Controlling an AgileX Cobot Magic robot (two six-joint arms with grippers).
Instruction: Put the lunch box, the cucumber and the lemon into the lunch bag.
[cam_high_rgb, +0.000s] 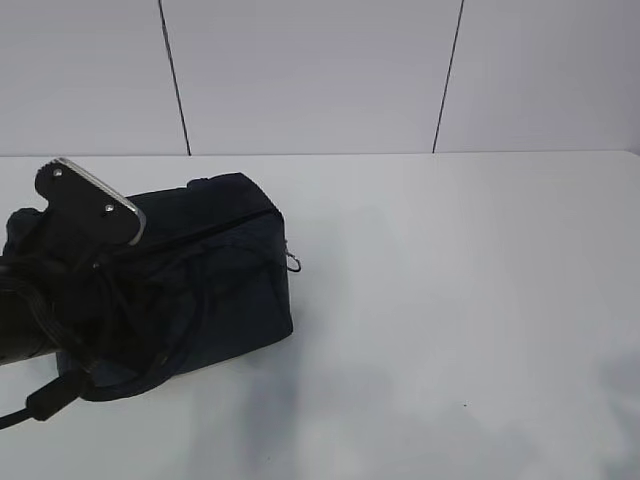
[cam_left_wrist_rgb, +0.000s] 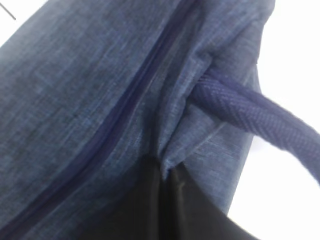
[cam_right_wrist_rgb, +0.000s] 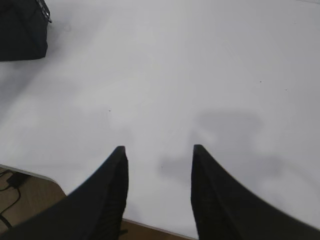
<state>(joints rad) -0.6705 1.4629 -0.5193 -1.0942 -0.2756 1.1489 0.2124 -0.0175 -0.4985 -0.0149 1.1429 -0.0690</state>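
Bag (cam_high_rgb: 215, 275) sits left on table (cam_high_rgb: 450, 300), left arm (cam_high_rgb: 60, 270) over it. Left wrist view: fabric, zipper (cam_left_wrist_rgb: 120, 112) and handle (cam_left_wrist_rgb: 260, 120) close up; fingers closed. Right gripper (cam_right_wrist_rgb: 159, 155) well apart from bag, fingers parted, empty.

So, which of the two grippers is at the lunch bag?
The left gripper: it is pressed against the lunch bag. The right gripper hangs open over bare table.

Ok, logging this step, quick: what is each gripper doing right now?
Left gripper: closed; it is down against the lunch bag.
Right gripper: open, holding nothing, above the bare table.
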